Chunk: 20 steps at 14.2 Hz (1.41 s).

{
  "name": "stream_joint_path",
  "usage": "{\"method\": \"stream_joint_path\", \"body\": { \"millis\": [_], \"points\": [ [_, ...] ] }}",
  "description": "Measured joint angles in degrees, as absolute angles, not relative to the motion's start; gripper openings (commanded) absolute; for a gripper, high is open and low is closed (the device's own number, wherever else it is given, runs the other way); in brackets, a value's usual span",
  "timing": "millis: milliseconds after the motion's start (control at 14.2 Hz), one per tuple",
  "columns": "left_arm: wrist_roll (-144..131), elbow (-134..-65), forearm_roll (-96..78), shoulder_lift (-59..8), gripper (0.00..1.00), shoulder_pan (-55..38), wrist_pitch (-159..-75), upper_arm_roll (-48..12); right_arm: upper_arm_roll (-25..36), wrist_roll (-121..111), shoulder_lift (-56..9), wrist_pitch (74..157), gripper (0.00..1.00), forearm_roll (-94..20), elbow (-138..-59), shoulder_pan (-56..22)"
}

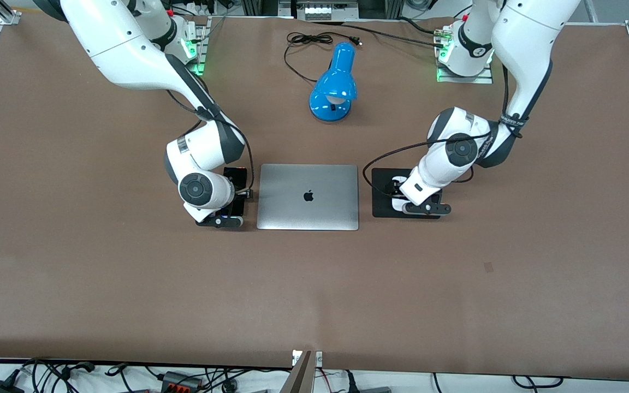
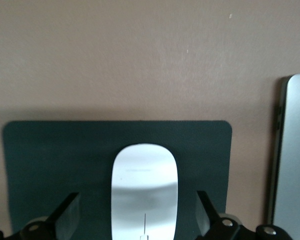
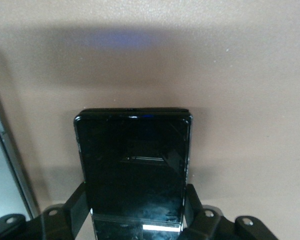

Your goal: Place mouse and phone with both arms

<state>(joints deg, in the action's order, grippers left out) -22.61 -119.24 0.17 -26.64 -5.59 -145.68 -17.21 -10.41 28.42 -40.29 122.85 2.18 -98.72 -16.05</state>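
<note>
The white mouse (image 1: 397,206) lies on a black square pad (image 1: 383,210) beside the closed laptop (image 1: 308,196), toward the left arm's end. My left gripper (image 1: 410,196) is low over it. In the left wrist view the mouse (image 2: 145,185) rests on the pad (image 2: 50,160), and the left gripper (image 2: 137,200) is open with a gap on each side of the mouse. The black phone (image 1: 236,176) sits beside the laptop toward the right arm's end, low at the table. My right gripper (image 1: 232,204) is over it. In the right wrist view the right gripper (image 3: 135,192) is shut on the phone (image 3: 132,150).
A blue desk lamp (image 1: 335,82) lies farther from the front camera than the laptop, with its black cable (image 1: 309,39) coiled near the arms' bases. The laptop's edge shows in the left wrist view (image 2: 295,150) and the right wrist view (image 3: 0,170). The brown table (image 1: 314,295) spreads nearer the camera.
</note>
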Motion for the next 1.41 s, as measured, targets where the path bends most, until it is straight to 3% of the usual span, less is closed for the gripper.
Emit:
{"method": "stream_joint_path", "body": {
  "millis": [282,494,988,1200,1412],
  "points": [
    [-19.5,-112.1,0.2,-22.1,1.00,-2.4,-131.9,-17.1,-10.3,28.8,-39.4,123.0,1.00,2.2,-97.4,-15.8],
    [-9.9,-104.8,0.3,-19.2,1.00,1.4,-118.3,-17.1,-9.8,28.8,-35.2,120.5,1.00,2.2,-94.9,-15.6],
    [-4.5,-83.5,2.9,-13.5,1.00,7.1,-90.3,-16.2,-9.3,23.1,-29.9,99.6,1.00,3.5,-75.2,-11.2],
    [-4.5,-77.9,3.2,-13.1,1.00,9.1,-86.3,-15.9,-8.8,18.0,-29.7,94.9,1.00,3.6,-70.0,-7.5],
    [-4.4,-77.3,3.2,-13.4,1.00,10.3,-84.6,-15.8,-8.6,11.0,-28.2,94.5,1.00,3.7,-68.2,-1.8]
  ]
}}
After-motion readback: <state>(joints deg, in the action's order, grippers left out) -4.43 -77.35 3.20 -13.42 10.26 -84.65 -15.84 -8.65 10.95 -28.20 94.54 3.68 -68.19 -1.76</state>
